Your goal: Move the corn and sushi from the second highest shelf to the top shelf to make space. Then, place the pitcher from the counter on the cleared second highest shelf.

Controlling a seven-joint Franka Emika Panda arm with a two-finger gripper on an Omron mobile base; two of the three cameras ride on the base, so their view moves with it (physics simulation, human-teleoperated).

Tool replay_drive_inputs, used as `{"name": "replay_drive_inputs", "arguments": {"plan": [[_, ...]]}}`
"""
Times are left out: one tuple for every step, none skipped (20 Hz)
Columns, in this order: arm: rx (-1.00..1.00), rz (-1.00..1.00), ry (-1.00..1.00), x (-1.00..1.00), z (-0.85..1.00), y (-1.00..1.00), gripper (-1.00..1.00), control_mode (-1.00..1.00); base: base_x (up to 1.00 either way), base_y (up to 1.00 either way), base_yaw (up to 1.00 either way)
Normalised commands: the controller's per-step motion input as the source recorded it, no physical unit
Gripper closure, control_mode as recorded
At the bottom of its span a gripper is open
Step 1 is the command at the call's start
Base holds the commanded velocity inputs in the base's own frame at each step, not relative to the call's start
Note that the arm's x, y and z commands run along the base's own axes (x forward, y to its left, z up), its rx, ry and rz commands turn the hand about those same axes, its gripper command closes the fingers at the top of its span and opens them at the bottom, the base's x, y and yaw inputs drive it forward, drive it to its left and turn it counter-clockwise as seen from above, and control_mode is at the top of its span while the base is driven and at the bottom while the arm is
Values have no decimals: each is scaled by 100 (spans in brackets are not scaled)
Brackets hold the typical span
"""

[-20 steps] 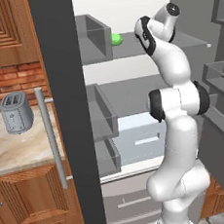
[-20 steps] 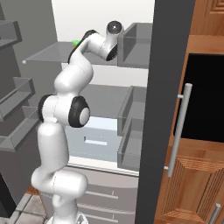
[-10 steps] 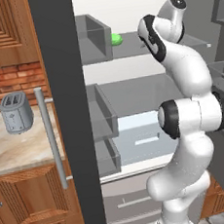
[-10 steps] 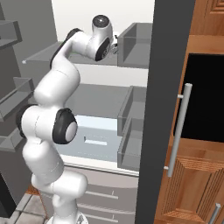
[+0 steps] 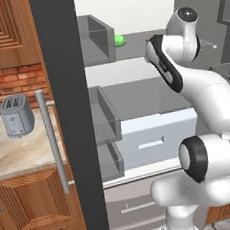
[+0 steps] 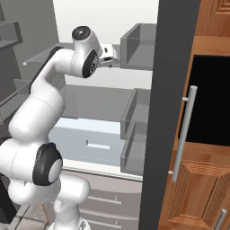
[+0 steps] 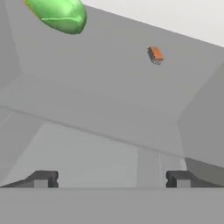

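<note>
Hand view: grey glass shelf point(image 7: 100, 100), corn point(image 7: 59, 15) at eleven o'clock, sushi point(image 7: 155, 54) at one; gripper point(image 7: 111, 179) spread wide, empty.

We see the corn point(image 7: 59, 15) as glossy bright green with a soft highlight, like smooth plastic, and the sushi point(image 7: 155, 54) as matt orange-brown. The shelf point(image 7: 109, 100) under them looks like smooth, faintly translucent grey glass. We read the arm point(image 5: 205, 97) as shiny white plastic with dark glossy joints. The toaster point(image 5: 16, 116) has a dull grey metallic look, the tabletop point(image 5: 20, 152) a mottled beige stone finish, the cabinet fronts point(image 6: 202, 188) warm grained wood, and their handle point(image 6: 184, 130) brushed metal.
</note>
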Motion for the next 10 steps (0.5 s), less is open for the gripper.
{"name": "replay_drive_inputs", "arguments": {"plan": [[5,-29,23,-71,-60,0,-100,-100,0,0,0],[7,-29,20,-75,-67,0,-100,-100,0,0,0],[11,-30,17,-81,-66,0,-100,-100,0,0,0],[13,-31,16,-84,-68,0,-100,-100,0,0,0],[14,-29,14,-81,-74,0,-100,-100,0,0,0],[20,-25,14,-76,-76,0,-100,-100,0,0,0],[23,-22,13,-74,-79,0,-100,-100,0,0,0],[24,-18,8,-78,-73,3,-100,-100,0,0,0],[28,-15,7,-72,-63,8,-100,-100,0,0,0],[33,-10,5,-59,-49,10,-100,-100,0,0,0]]}}
